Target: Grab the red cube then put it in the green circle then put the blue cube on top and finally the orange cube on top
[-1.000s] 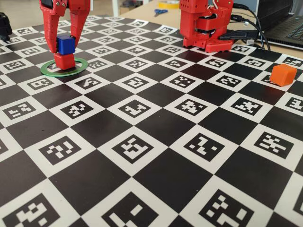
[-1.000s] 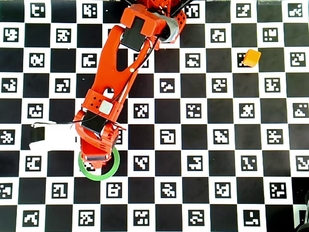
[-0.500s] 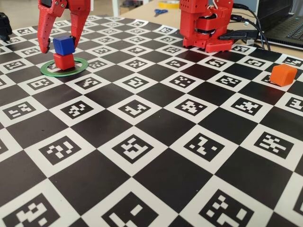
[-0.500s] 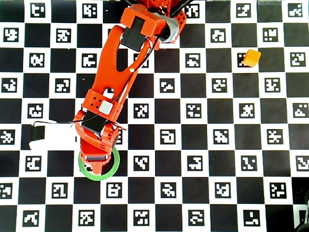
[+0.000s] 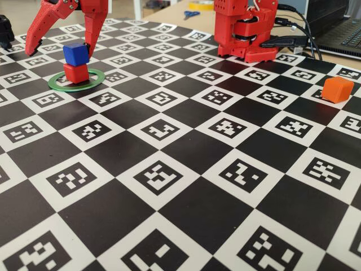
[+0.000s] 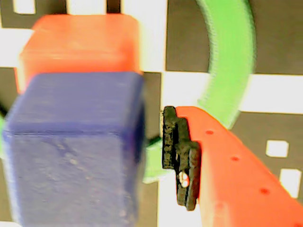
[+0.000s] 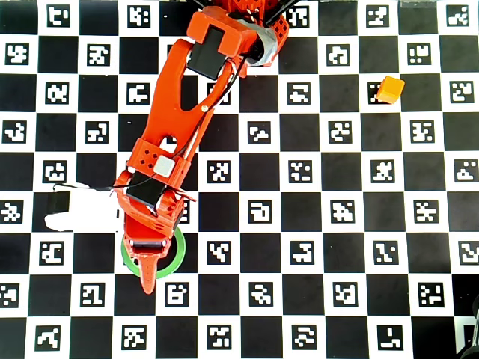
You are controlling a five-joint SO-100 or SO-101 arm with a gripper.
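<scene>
**End effector spread wide over the stack**

The arm reaches down over the green circle (image 5: pixel 76 81). The end effector (image 5: pixel 56 46) is released, its jaws wider apart than a second ago. The blue cube (image 5: pixel 75 53) sits free on the red cube (image 5: pixel 76 72) inside the circle. The orange cube (image 5: pixel 337 89) lies well apart.

- The arm (image 7: pixel 183 112) is all bright red-orange plastic, with black motor blocks set into the links.
- Behind the pincer (image 5: pixel 59 45), the wrist has a white square part and small round holes.
- A thin black cable runs along the link above the pincer.
- One finger (image 6: pixel 227 165) has a black ridged pad and small holes.
</scene>
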